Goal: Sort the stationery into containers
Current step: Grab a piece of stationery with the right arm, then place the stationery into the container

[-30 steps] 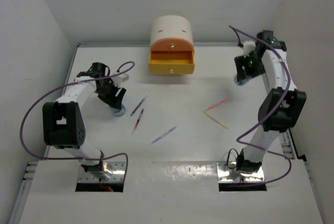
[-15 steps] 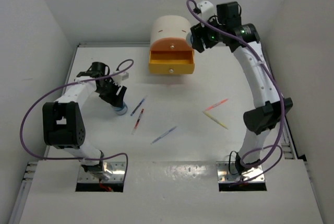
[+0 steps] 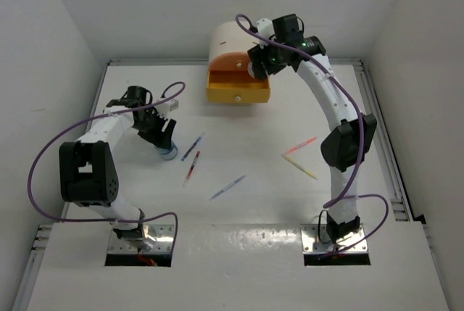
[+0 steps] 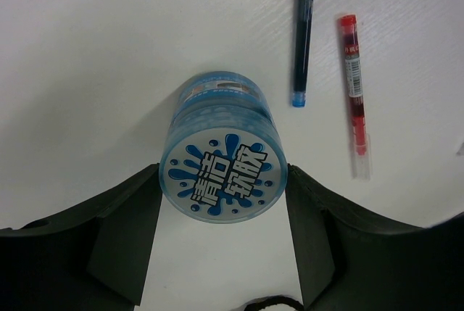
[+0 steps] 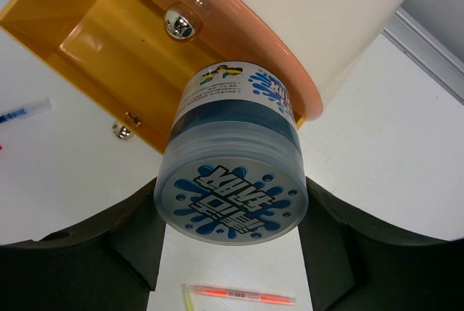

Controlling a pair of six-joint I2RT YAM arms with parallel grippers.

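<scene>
At the open yellow drawer (image 5: 94, 50) of the cream box (image 3: 238, 39): right gripper (image 3: 261, 63) clamped on a blue-white tub (image 5: 230, 206), poised seemingly for release inside; left gripper (image 4: 221, 206) closed around a second tub (image 4: 221, 169) on the table (image 3: 254, 209) near a blue pen (image 4: 303, 35) and red pen (image 4: 353, 86), seemingly for lifting.

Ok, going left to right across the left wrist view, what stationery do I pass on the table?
round blue-white tub → blue pen → red pen. The fingers straddle the tub and run below the pens in the view, so they are left out of the order.
</scene>
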